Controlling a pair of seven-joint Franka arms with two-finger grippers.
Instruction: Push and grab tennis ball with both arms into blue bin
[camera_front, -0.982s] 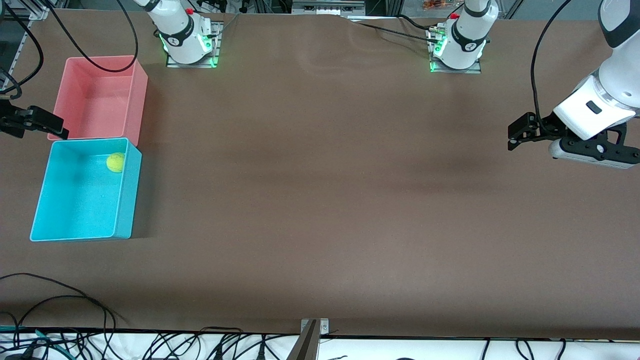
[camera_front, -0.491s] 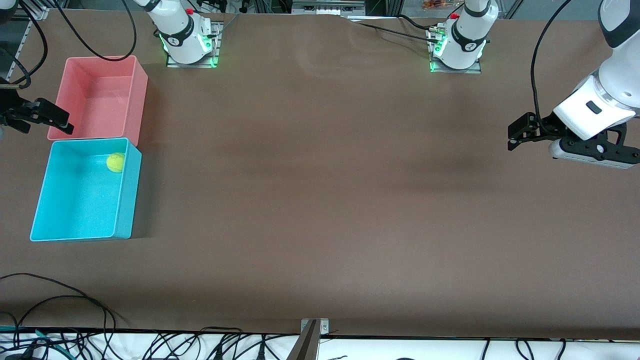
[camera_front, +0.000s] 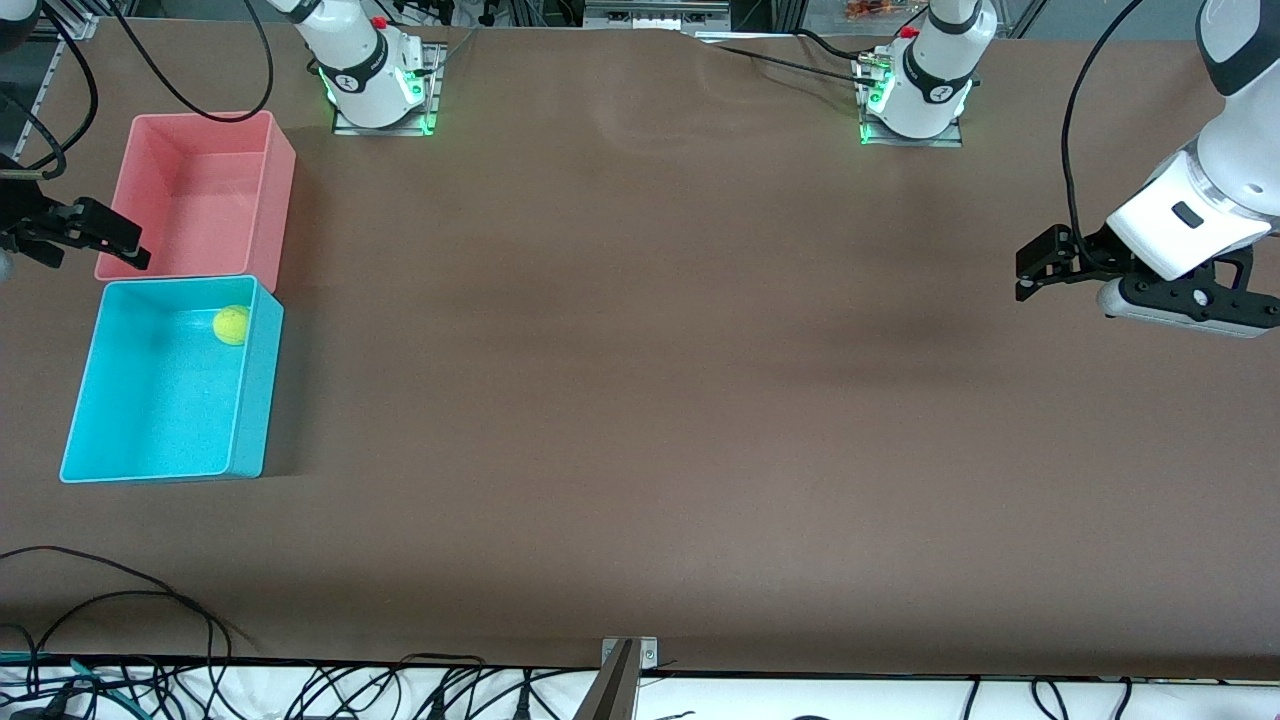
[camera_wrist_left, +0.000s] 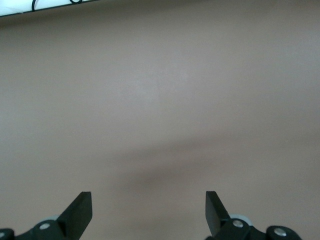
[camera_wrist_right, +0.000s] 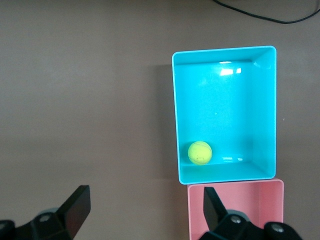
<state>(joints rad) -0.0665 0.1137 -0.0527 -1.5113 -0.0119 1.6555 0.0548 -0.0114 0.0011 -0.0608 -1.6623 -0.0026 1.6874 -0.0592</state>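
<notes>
A wide brown table (camera_front: 640, 400) fills the scene, with the two arm bases along its edge farthest from the front camera and loose black cables along the nearest edge. The tennis ball (camera_front: 231, 324) already lies inside the blue bin (camera_front: 250, 400), resting on its floor in the corner closest to the pink bin (camera_front: 280, 190), which stands just beside the blue one, farther from the front camera, and holds nothing. The task therefore looks finished, and the step in hand seems to be both arms backing off to rest; the next move probably calls for nothing more than parking clear of the bins without knocking them. The right gripper (camera_front: 95, 235) hangs at the right arm's end of the table, over the outer wall of the pink bin, its fingers spread wide and holding nothing; in the right wrist view the ball (camera_wrist_right: 199, 152) sits well apart from the fingertips (camera_wrist_right: 80, 197), down in the bin (camera_wrist_right: 265, 100). The left gripper (camera_front: 1040, 268) hovers over bare table at the left arm's end, well apart from ball and bins, its fingers (camera_wrist_left: 82, 205) also wide and empty.
</notes>
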